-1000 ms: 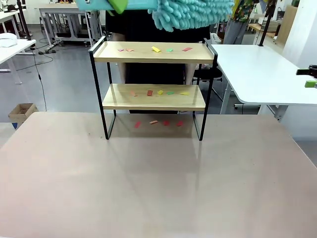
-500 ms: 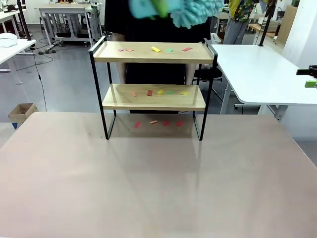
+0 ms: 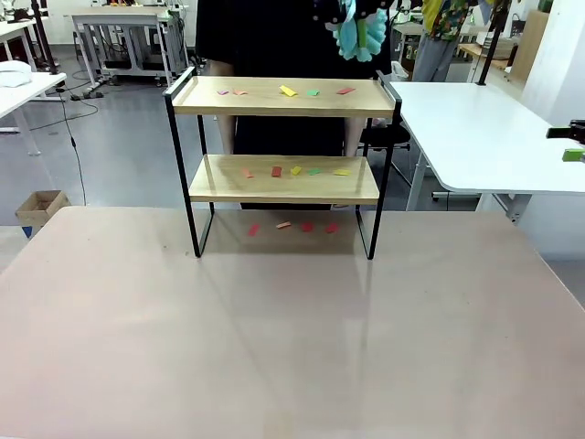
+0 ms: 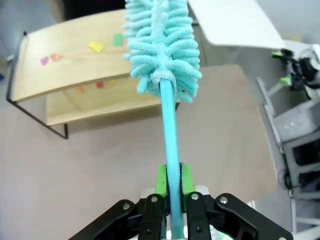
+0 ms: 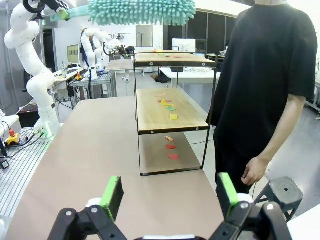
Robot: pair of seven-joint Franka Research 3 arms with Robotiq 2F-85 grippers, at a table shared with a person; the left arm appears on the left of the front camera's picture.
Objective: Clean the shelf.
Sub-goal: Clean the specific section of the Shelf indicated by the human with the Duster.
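One broad table (image 3: pixel 274 347) spreads out in front of the shelf (image 3: pixel 283 108), which stands at its far side with a person (image 3: pixel 274 37) right behind it. Above the shelf, toward its right end, hangs a fluffy teal duster (image 4: pixel 162 45), its handle pinched tight in the left gripper (image 4: pixel 171 182). The right gripper (image 5: pixel 170 192) waits off to the shelf's side, fingers spread, holding nothing. To sweep well, I'd lower the head flat onto the top board and draw it along, clearing the raised side rails. Coloured paper scraps (image 3: pixel 288 91) lie in a row on each board, with more on the table under the shelf.
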